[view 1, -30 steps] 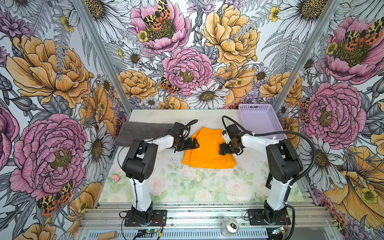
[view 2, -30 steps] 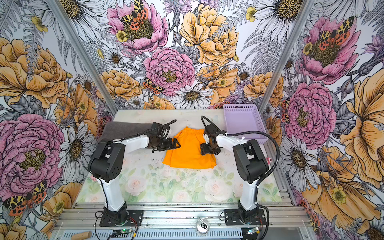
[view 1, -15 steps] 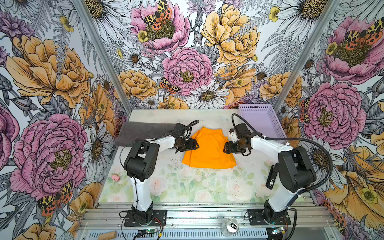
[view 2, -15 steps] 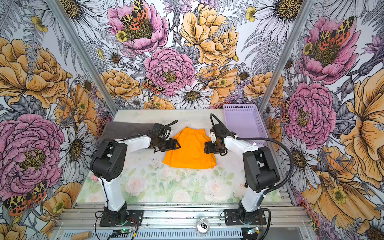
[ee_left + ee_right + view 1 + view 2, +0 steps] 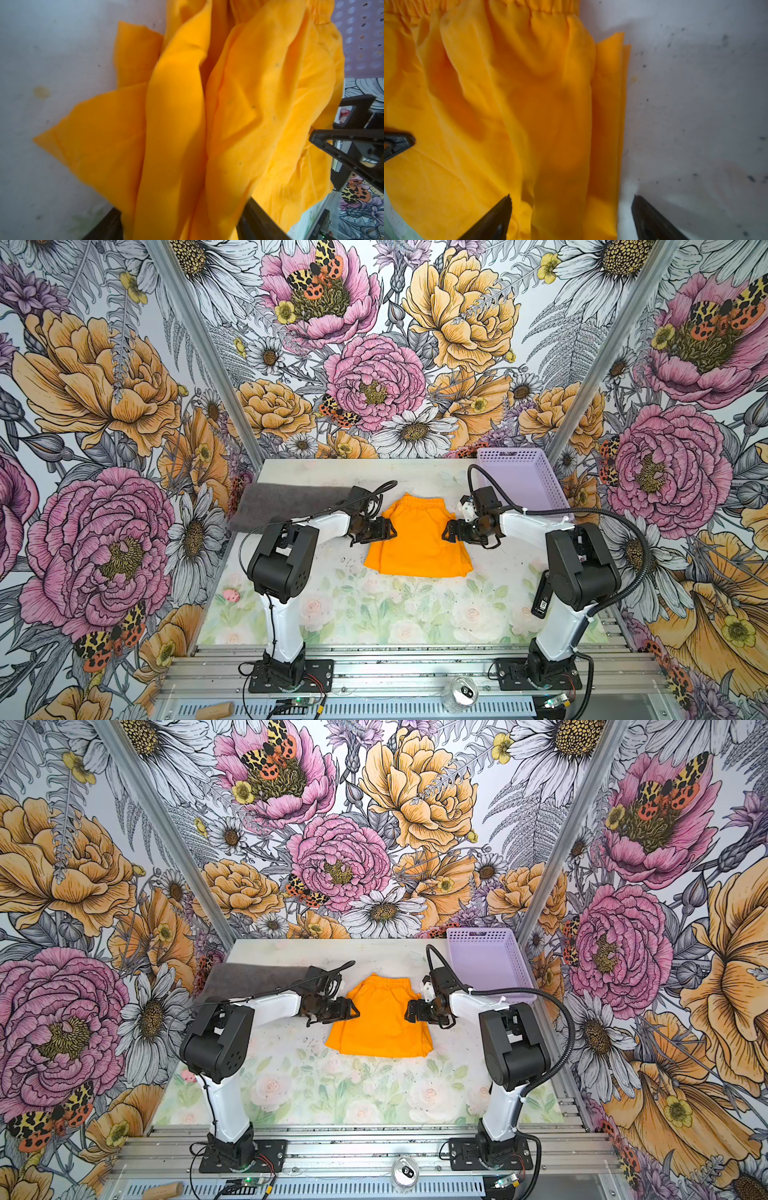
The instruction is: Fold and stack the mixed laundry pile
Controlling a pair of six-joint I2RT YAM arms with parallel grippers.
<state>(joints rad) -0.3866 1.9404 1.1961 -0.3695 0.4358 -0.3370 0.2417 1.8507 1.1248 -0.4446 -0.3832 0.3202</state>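
The bright orange shorts [image 5: 417, 539] [image 5: 380, 1023] lie spread in the middle of the table, waistband toward the back. A dark grey towel [image 5: 286, 499] [image 5: 253, 977] lies flat at the back left. My left gripper [image 5: 390, 529] [image 5: 353, 1011] is low at the shorts' left edge. In the left wrist view its jaws stand apart with folds of orange cloth [image 5: 178, 124] gathered between them [image 5: 180, 224]. My right gripper [image 5: 446, 531] [image 5: 409, 1013] [image 5: 572, 199] is open astride the shorts' right edge [image 5: 608, 124], one finger over cloth, the other over bare table.
A lavender perforated basket [image 5: 519, 481] [image 5: 486, 961] [image 5: 363, 31] stands at the back right, close behind the right arm. A metal can [image 5: 459, 693] and a wooden piece [image 5: 214, 711] lie on the front rail. Floral walls close in on three sides.
The left jaws have narrowed around the shorts' left edge, bunching cloth. The right arm's elbow swung out to the right while its gripper stayed at the shorts' right edge.
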